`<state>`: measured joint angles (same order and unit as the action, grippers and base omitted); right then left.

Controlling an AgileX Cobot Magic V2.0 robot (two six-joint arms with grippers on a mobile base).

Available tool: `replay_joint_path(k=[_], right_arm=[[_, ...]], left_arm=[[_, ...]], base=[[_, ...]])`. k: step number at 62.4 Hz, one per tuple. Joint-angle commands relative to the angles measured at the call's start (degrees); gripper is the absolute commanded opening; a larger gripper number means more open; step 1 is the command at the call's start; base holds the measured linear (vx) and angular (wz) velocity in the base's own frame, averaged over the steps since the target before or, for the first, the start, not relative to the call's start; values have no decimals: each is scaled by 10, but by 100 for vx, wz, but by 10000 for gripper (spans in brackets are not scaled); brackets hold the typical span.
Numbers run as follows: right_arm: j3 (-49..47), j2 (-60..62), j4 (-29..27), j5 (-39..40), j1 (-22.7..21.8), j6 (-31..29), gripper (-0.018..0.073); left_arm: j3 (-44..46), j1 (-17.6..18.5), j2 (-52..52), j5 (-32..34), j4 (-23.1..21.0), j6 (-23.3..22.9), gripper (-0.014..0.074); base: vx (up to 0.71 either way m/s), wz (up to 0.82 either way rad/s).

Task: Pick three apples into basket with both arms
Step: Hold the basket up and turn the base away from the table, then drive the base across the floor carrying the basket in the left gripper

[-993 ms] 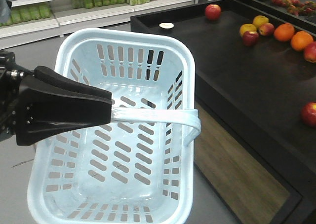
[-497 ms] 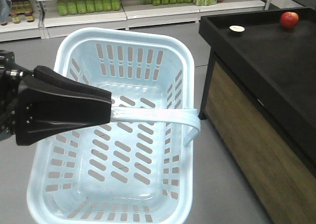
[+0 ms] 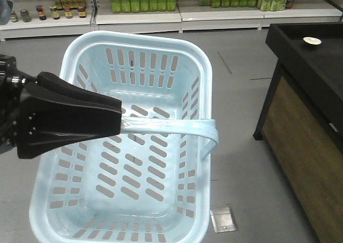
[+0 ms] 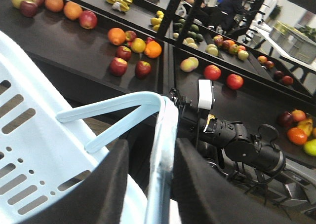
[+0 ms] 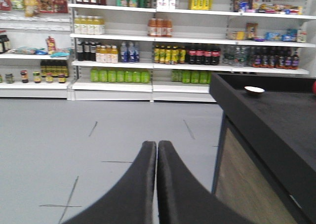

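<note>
The pale blue basket [image 3: 134, 55] hangs empty over the grey floor. My left gripper [image 3: 119, 120] is shut on its flat handle [image 3: 177, 127]. In the left wrist view the handle [image 4: 160, 135] runs between my fingers [image 4: 106, 184]. Dark red apples [image 4: 118, 66] [image 4: 143, 68] lie on the black display shelf [image 4: 74, 41] behind the basket, with another [image 4: 88, 19] farther back. No apples show in the front view. My right gripper [image 5: 157, 145] is shut and empty above the floor, and its arm [image 4: 242, 142] shows beyond the handle.
A black display counter [image 3: 305, 66] with a wood-panelled side stands at the right, with a small white dish [image 3: 312, 40] on it. Store shelves of bottles [image 3: 144, 5] line the back. Oranges [image 4: 116, 36] and yellow fruit share the display. A metal floor plate [image 3: 223, 220] lies below.
The front view has swung left away from the counter. The fruit on it has left the view and more floor and shelving show. The basket stays held the same way.
</note>
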<state>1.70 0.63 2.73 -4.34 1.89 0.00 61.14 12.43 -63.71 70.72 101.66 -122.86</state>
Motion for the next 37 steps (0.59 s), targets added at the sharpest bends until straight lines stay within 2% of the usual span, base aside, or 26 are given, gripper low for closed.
replay_joint_path(k=[1,37], right_arm=[[6,5,2,43,-1,0,-3],[6,5,2,43,-1,0,-3]], left_arm=[[16,1,12,-14,25,2,-8],[16,1,12,-15,25,2,-8]], base=[[8,32],[11,34]])
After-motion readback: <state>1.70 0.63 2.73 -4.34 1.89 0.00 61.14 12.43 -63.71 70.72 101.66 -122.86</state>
